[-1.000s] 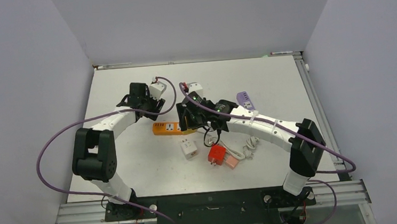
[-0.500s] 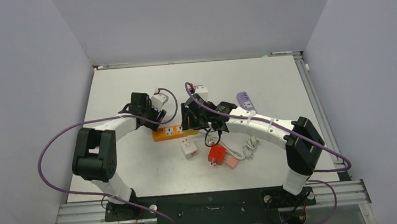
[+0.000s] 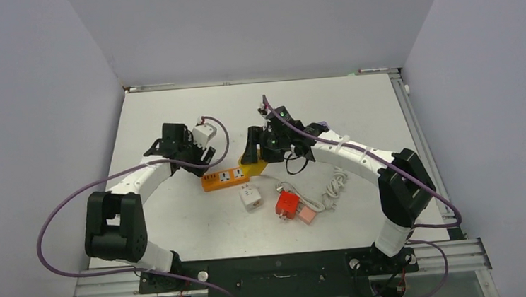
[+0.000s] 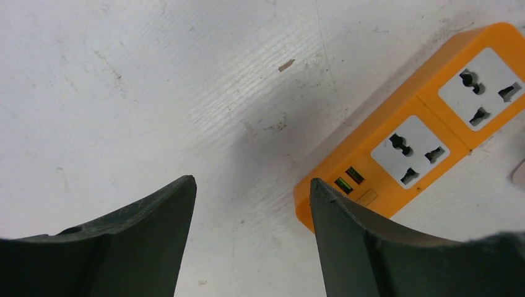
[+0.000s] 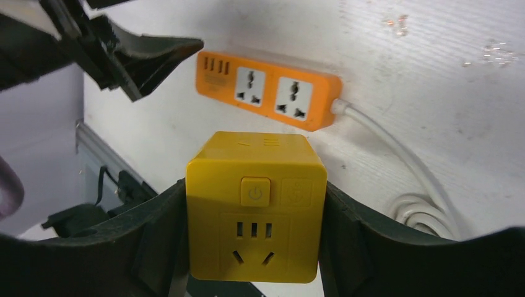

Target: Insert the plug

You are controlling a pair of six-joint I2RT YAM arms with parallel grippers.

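Plug-in day on the bench (image 3: pixel 355 98): the right gripper (image 5: pixel 254 207) is clamped on both flanks of a yellow cube adapter (image 5: pixel 257 154), lifted off the surface just beside the cable end of the orange power strip (image 5: pixel 269 90). The hold looks chosen to leave the cube's far side free to meet a socket, though its prongs are not in view. The face toward the wrist camera is smooth, glossy plastic with rounded edges, carrying a square power button and a five-hole outlet.

The strip lies flat, a long orange bar with two white universal sockets, both vacant, a small cluster of ports at one end and a white cable (image 5: pixel 396 154) trailing in loops from the other.

The left gripper (image 4: pixel 251 185) hovers with its dark, curved fingers spread wide and nothing between them, just off the strip's port end, probably placed to brace the light bar against sliding when the cube is pressed in.

A white cube adapter (image 3: pixel 250 196) and a red adapter (image 3: pixel 287 203) sit unused nearer the arm bases. The matte white surface is scuffed and speckled.
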